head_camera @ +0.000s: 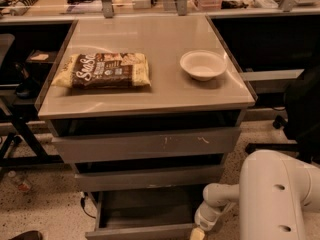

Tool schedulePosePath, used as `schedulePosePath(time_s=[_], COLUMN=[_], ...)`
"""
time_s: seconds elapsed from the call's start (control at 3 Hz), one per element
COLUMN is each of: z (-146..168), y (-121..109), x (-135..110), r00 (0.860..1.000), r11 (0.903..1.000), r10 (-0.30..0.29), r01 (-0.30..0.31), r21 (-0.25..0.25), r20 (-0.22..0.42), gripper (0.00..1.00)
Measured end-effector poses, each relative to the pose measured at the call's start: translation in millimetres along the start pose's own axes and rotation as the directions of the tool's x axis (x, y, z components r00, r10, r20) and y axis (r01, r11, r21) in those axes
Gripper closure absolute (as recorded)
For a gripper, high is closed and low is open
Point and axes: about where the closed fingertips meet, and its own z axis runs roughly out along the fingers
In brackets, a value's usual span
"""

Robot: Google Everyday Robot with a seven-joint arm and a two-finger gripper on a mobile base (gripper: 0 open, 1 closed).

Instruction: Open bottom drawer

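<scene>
The bottom drawer (145,211) is the lowest of three grey fronts under the grey cabinet top. It stands pulled out toward me, its shallow box body open to view and its front edge at the frame's bottom. My gripper (198,232) is at the drawer's front right corner, at the very bottom of the frame, at the end of the white arm (220,199). Its yellowish tip shows.
A snack bag (102,70) and a white bowl (202,64) lie on the cabinet top (160,94). The widest top drawer front (145,144) has white scratches; the middle front (147,178) sits below it. A black chair (300,109) stands at right, table legs (20,129) at left.
</scene>
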Motion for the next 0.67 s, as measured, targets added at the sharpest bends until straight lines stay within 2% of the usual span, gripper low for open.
schedulePosePath(time_s=[0.33,0.67], z=[8.6,2.9], y=[10.1,32.1], x=[19.1,37.3], r00=[0.999,0.998], r11=[0.9998,0.9997], r10=[0.001,0.019], r01=[-0.002,-0.02], r21=[-0.02,-0.013], r20=[-0.051,-0.059], gripper=[0.0,0.0])
